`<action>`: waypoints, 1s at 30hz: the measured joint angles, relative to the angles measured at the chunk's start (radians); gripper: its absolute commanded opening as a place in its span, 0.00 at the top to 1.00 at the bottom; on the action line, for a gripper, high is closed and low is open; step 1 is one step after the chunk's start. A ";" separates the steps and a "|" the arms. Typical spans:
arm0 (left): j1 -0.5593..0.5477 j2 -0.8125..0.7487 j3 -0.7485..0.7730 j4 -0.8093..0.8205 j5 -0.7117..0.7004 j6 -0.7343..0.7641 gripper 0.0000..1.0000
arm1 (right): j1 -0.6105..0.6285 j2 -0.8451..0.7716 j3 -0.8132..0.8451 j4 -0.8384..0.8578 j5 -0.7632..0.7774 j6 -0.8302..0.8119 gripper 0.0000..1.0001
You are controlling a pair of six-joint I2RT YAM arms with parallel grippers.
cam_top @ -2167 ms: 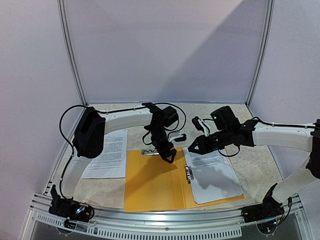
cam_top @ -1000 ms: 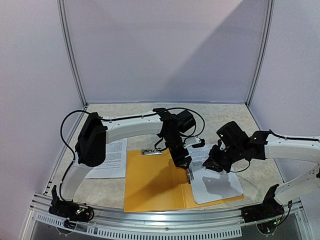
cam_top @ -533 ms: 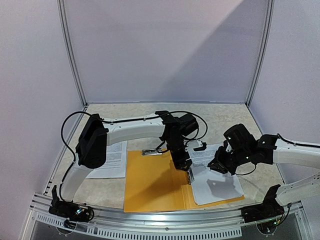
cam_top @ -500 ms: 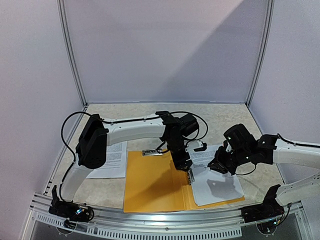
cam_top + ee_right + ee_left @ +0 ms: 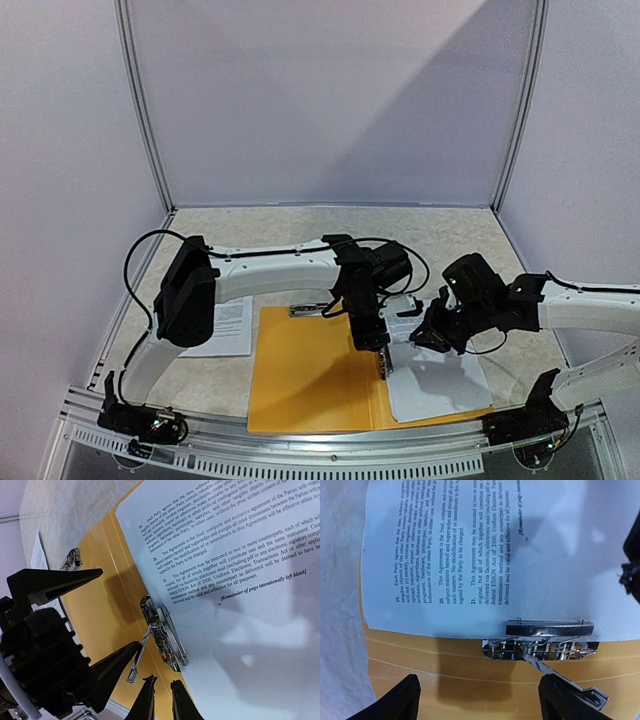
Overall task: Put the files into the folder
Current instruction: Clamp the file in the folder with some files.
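The orange folder (image 5: pixel 310 375) lies open on the table. One white printed sheet of the files (image 5: pixel 440 385) rests on its right half, its edge under the metal clip (image 5: pixel 547 639), whose lever (image 5: pixel 567 679) stands raised. Another sheet (image 5: pixel 228 322) lies on the table to the left. My left gripper (image 5: pixel 372 340) hangs open just above the clip, its fingers (image 5: pixel 395 705) straddling the spine area with nothing between them. My right gripper (image 5: pixel 164 700) is shut and empty, close to the clip's lever (image 5: pixel 136 657) and over the sheet's left edge (image 5: pixel 240 580).
A second small metal clip (image 5: pixel 308 308) sits at the folder's far edge. Both arms crowd the folder's spine, with the left gripper's black fingers (image 5: pixel 55 582) right beside my right fingertips. The frame rail (image 5: pixel 320 435) runs along the near edge.
My left gripper has slid right and nearer, from the folder's far edge to over the clip. The right gripper has moved right, nearer and lower; the sheet has moved a little nearer.
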 measured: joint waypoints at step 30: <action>-0.071 0.006 0.016 0.047 -0.134 0.041 0.16 | 0.000 -0.046 -0.044 -0.022 -0.023 -0.068 0.86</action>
